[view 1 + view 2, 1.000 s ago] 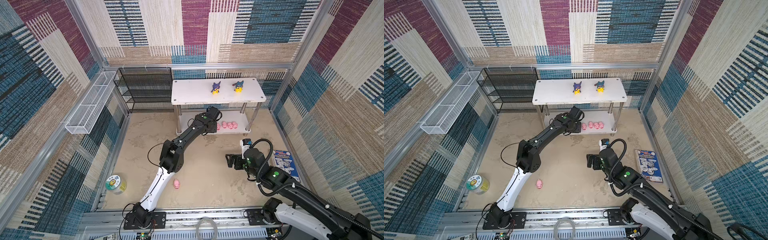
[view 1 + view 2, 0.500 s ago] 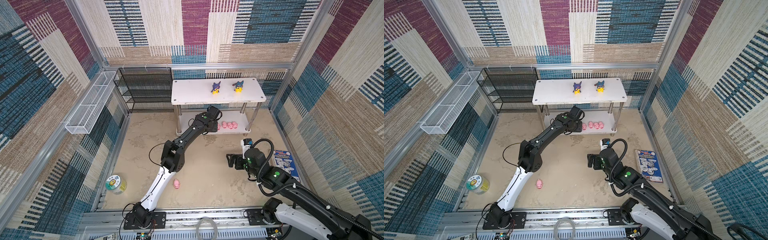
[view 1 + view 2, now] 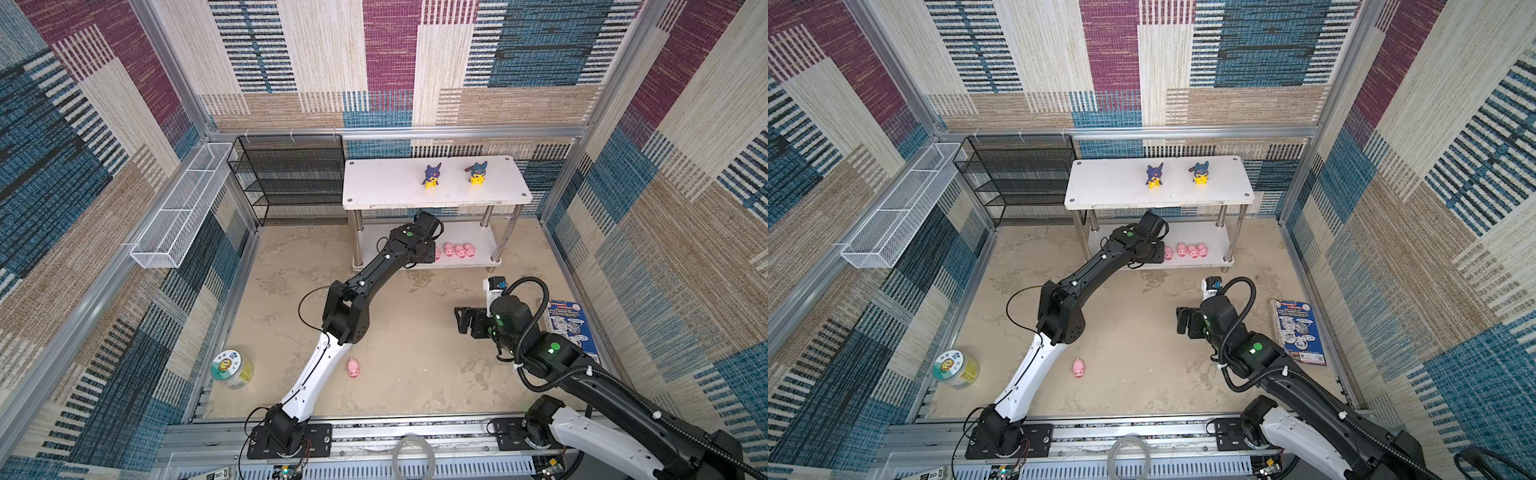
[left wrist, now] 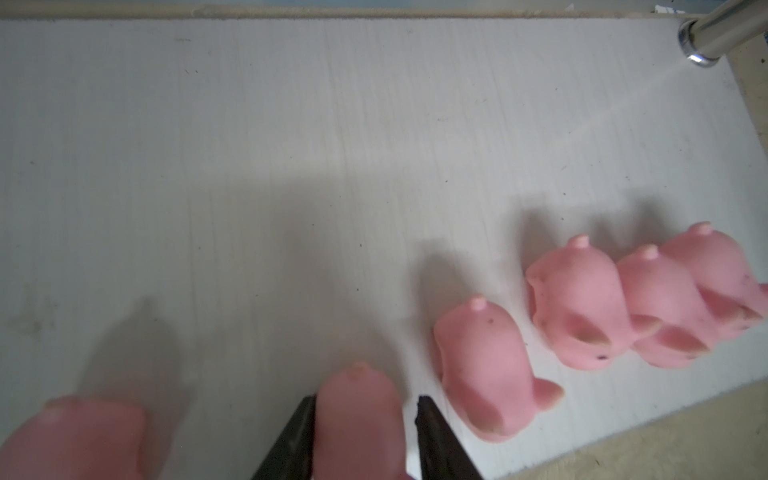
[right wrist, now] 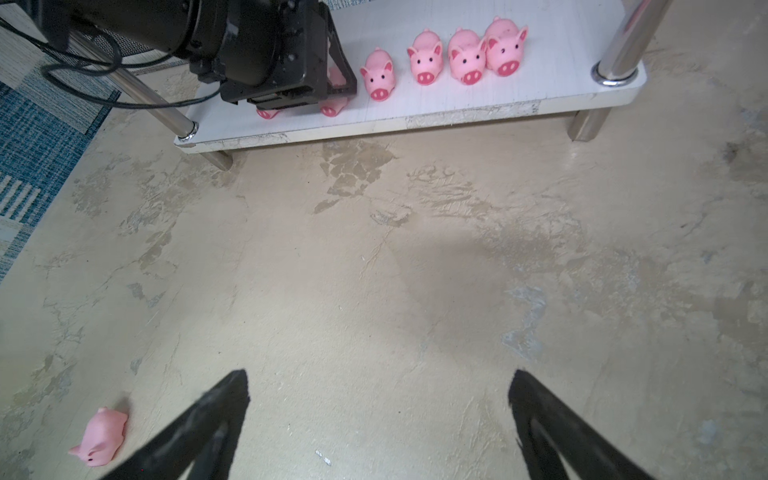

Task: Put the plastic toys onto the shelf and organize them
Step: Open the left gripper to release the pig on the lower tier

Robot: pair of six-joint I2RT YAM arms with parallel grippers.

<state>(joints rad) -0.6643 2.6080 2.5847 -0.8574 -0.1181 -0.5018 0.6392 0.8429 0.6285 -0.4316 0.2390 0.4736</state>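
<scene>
Not much moved since a second ago: left arm (image 3: 374, 270) crept a hair toward the shelf (image 3: 386, 187) and the left claw (image 4: 365, 399) loosened a bit. Its fingers sit slightly apart around one pink pig (image 4: 357, 436) on the lower tier (image 4: 249, 145), with a sliver of white showing on one side, so no squeeze. Five other pigs (image 4: 486, 374) share that tier. Both hooded figurines (image 3: 431, 175) stand up top. One stray pig (image 3: 353, 368) lies on the tabletop (image 3: 415, 353). Right claw (image 5: 378, 374) hangs spread wide over the tabletop.
</scene>
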